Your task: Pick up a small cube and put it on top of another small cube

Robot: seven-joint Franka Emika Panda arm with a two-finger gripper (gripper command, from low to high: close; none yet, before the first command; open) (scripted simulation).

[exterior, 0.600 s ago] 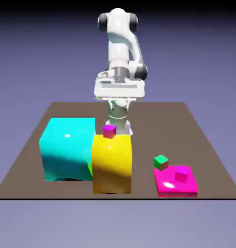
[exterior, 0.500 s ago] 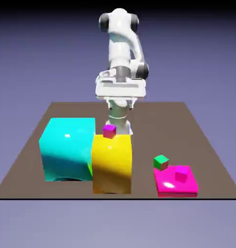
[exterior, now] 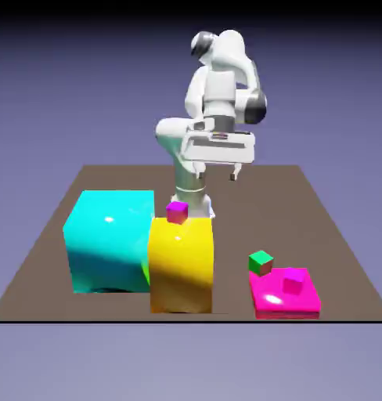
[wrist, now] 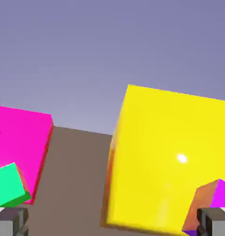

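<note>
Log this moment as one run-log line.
gripper: open, empty, raised above table | tiny magenta cube: on big yellow block | tiny green cube: on flat magenta slab | tiny yellow cube: not visible

Arm and tool (exterior: 220,173) — now swung toward the exterior view's right, tilted.

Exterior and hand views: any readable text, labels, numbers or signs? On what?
None: no words, labels, brands, numbers or signs can be read in either view.
Big yellow block: plain faces.
Cyan block: plain.
Flat magenta block: plain.
Tiny green cube and tiny magenta cubes: plain.
Arm: white and grey, no marking legible.
</note>
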